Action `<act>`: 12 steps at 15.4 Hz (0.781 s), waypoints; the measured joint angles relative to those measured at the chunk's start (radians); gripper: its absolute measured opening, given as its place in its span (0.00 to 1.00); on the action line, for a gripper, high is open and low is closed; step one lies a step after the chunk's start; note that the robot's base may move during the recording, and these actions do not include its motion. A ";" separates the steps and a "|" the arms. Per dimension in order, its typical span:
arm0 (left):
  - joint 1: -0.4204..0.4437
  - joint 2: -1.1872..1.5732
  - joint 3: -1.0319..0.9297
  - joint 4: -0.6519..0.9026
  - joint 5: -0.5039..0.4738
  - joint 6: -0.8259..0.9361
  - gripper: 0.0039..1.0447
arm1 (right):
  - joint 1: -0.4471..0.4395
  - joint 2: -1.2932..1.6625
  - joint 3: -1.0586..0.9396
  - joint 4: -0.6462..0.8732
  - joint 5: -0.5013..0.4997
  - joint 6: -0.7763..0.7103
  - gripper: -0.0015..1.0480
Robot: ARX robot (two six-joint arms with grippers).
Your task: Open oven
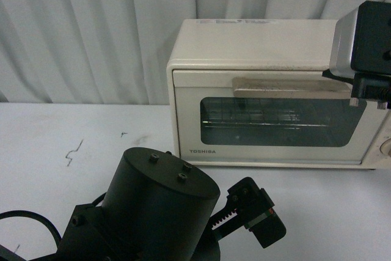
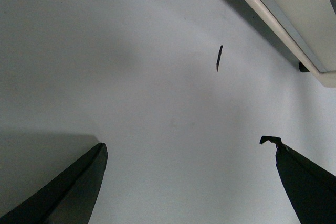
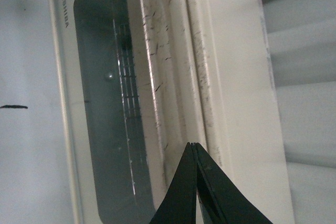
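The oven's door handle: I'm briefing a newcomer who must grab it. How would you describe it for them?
On the white table stands a cream-white TOSHIBA oven. Across the top of its door, just above the dark glass window, runs the handle: a beige bar, darker than the cream door around it.

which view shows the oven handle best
Front view: the handle runs across the oven door's top, only its right end hidden by the right arm. Right wrist view shows part of it close up, beyond the right gripper. Left wrist view shows only the oven's base edge.
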 joint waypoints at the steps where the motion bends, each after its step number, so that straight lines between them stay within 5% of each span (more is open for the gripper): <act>1: 0.000 0.000 0.000 0.000 0.000 0.000 0.94 | -0.003 0.006 0.002 -0.003 0.000 -0.003 0.02; 12: 0.000 0.000 0.000 0.000 0.000 0.000 0.94 | -0.063 0.071 0.038 0.007 -0.025 -0.020 0.02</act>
